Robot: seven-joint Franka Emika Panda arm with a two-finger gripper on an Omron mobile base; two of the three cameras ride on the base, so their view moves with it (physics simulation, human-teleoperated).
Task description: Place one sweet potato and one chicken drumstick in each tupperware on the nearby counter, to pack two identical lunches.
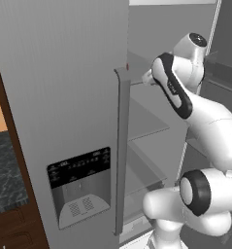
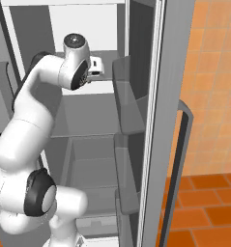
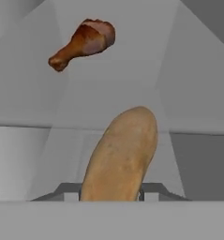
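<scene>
the gripper point(image 3: 111, 194) is clamped on a sweet potato point(image 3: 120, 157) inside the open fridge point(image 2: 102, 120) — the tuber juts straight out from the jaws. a chicken drumstick point(image 3: 84, 41) lies beyond it, well apart — on the grey shelf point(image 3: 132, 70).

The sweet potato point(image 3: 120, 157) is a tan-orange with a faintly mottled skin, paler along its upper edge. The chicken drumstick point(image 3: 84, 42) is reddish-brown, darker on one side, with a pale pinkish patch on its meaty end and an orange-brown bone stub. The refrigerator door point(image 1: 64, 97) is a plain brushed grey, its dispenser panel point(image 1: 79, 168) black with tiny white markings above a lighter grey recess. The fridge shelves point(image 2: 93, 116) are a smooth pale grey. The robot arm point(image 1: 209, 126) is white with dark joints. The counter point(image 1: 6, 170) is black-grey marbled stone above dark brown wood. The wall tiles point(image 2: 213, 72) are pale orange, and the floor tiles point(image 2: 204, 212) a deeper red-orange.
</scene>
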